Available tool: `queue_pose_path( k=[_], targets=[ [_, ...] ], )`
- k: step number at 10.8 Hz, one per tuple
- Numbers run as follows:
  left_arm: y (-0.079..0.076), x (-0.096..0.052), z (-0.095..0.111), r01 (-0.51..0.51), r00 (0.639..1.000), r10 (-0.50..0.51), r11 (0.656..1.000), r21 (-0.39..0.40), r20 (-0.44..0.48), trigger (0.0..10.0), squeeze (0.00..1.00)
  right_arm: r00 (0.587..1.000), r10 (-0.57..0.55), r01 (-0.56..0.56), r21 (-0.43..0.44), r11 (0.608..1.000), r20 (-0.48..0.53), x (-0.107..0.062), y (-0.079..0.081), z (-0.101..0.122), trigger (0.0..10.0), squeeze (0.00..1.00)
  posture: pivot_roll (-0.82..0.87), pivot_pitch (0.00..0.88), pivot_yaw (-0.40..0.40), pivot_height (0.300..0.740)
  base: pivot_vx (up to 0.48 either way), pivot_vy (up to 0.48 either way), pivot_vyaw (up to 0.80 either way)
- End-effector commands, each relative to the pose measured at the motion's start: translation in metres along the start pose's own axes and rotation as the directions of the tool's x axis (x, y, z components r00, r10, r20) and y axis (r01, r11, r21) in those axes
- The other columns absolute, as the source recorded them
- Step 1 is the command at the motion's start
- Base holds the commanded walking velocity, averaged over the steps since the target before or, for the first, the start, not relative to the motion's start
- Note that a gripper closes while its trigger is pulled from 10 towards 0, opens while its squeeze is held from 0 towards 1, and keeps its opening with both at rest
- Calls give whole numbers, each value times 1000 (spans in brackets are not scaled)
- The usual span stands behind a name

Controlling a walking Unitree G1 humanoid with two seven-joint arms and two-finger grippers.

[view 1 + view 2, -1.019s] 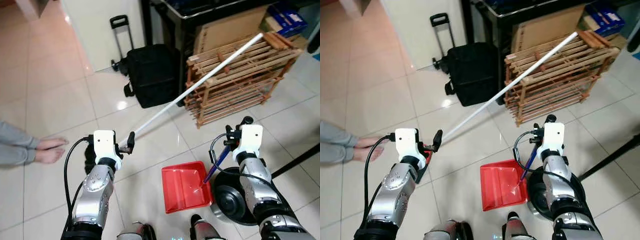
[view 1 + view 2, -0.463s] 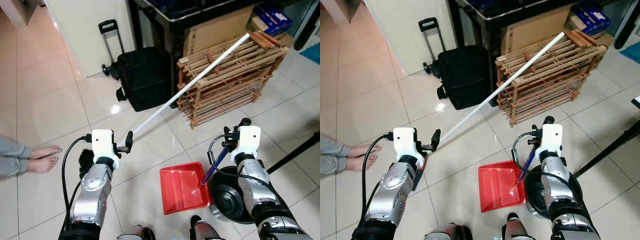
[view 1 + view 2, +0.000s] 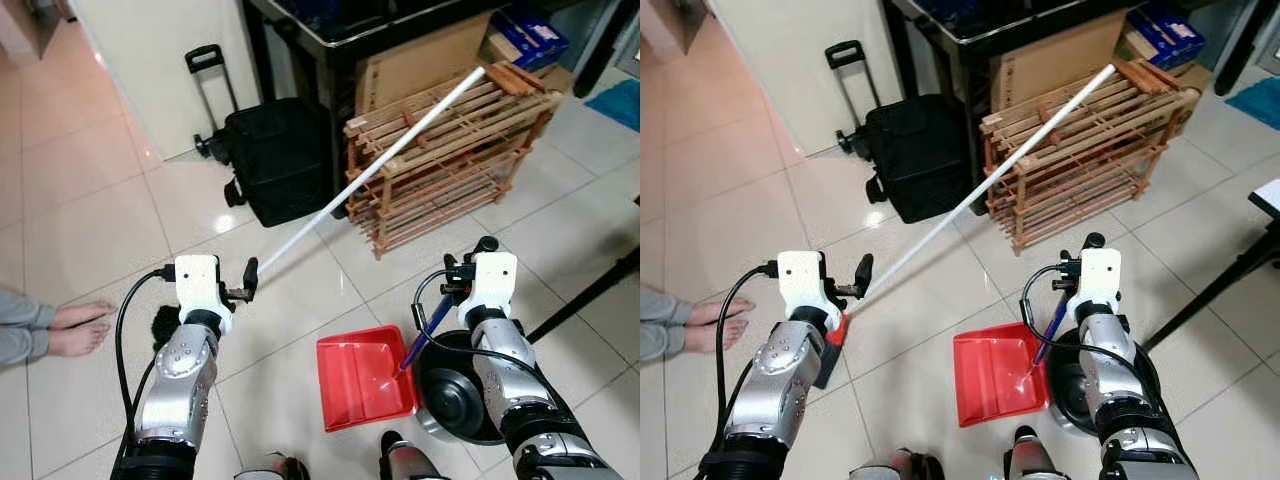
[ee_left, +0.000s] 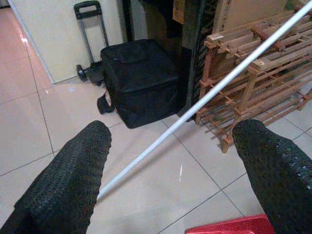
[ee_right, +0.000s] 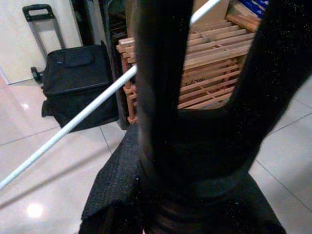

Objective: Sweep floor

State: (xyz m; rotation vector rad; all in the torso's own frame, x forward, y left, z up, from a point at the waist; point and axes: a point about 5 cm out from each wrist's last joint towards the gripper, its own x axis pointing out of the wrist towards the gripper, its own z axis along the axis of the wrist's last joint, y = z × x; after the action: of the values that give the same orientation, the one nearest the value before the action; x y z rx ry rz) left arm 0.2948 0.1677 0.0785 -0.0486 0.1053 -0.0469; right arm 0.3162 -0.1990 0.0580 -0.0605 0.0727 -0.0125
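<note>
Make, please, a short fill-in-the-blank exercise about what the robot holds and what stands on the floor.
1. The right gripper holds the handle of a ____ dustpan.
2. The long white pole leans on a rack made of ____.
3. The black bag stands beside a folding ____.

Missing words: red; wood; trolley

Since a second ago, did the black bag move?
No. The bag sits just as close to the wooden rack as before; the whole picture slid because the camera moved.
</note>
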Motion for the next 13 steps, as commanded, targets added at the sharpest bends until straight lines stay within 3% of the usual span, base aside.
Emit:
queue_pose_path(
  k=[1, 4, 13],
  targets=[
    [6, -2, -3, -19, 1000, 19, 1000, -12, -15, 10000, 0, 999, 19, -18, -13, 1000, 42, 3, 4, 9, 10000, 0, -148, 119, 131, 740, 0, 0, 0],
    [4, -2, -1, 0, 1000, -1, 1000, -23, -7, 10000, 0, 999, 22, -21, -16, 1000, 43, 2, 5, 8, 10000, 0, -147, 122, 132, 740, 84, 0, 0],
    [7, -5, -5, -6, 1000, 6, 1000, -5, -25, 10000, 0, 999, 13, -12, -13, 1000, 33, 0, 5, 6, 10000, 0, -144, 128, 137, 740, 355, 0, 0]
  ],
)
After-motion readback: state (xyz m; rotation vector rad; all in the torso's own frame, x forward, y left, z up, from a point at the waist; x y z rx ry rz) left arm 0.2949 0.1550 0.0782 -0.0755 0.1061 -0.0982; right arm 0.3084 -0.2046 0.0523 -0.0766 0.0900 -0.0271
